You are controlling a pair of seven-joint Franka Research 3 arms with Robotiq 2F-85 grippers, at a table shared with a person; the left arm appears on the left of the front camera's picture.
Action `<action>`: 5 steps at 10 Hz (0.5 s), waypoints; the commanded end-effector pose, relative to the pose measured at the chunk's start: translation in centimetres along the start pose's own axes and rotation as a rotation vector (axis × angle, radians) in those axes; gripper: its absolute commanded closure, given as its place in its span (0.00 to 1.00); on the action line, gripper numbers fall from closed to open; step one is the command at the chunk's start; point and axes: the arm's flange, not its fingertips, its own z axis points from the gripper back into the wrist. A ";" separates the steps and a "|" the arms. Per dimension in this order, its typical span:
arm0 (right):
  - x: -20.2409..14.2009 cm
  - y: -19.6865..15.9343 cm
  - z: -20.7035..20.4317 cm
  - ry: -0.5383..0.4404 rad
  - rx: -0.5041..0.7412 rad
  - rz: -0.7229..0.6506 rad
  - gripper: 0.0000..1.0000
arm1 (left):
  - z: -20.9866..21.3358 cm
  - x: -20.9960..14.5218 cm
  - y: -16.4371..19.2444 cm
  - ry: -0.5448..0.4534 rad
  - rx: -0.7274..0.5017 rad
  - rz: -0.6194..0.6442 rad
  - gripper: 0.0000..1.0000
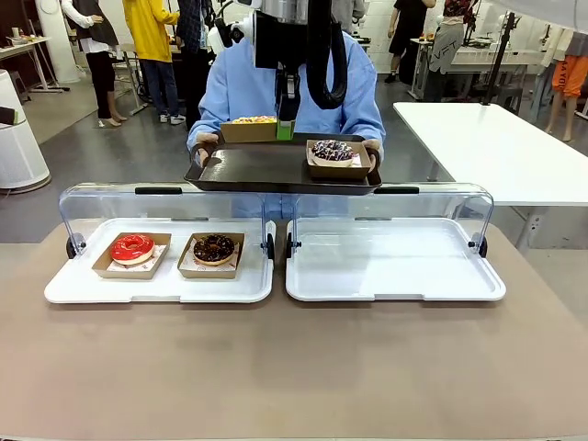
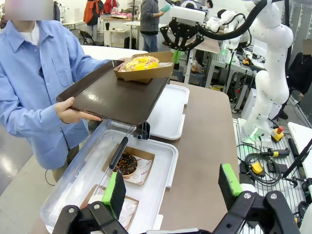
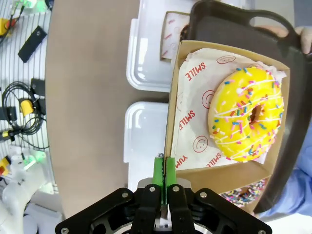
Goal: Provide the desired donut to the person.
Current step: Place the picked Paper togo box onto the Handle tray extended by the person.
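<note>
Bare right white tray (image 1: 395, 266); raised clear lids (image 1: 165, 204) behind.

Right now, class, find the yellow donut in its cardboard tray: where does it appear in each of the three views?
Front view: yellow donut at upper centre, above the back of the brown tray, behind the right gripper.
Left wrist view: upper centre, held above the brown tray's far end.
Right wrist view: right of centre, in its cardboard tray.
Shared landmark: the brown tray that the person holds.

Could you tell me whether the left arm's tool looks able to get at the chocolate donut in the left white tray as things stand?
Probably yes: the left tool is open, and the clear cover is raised.
</note>
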 end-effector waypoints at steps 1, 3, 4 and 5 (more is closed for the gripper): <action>0.0 -1.7 -1.2 0.004 -0.037 -0.005 0.98 | 0.2 0.1 -0.1 -0.009 0.000 -0.005 0.00; -0.6 -2.6 -3.9 0.003 -0.049 0.000 0.98 | 0.2 0.1 -0.1 -0.009 0.000 -0.005 0.00; -0.7 -3.0 -4.8 0.004 -0.059 0.003 0.98 | 0.2 0.1 -0.1 -0.009 0.000 -0.005 0.00; -0.7 -3.1 -5.5 0.006 -0.064 0.013 0.98 | 0.2 0.1 -0.1 -0.009 0.000 -0.005 0.00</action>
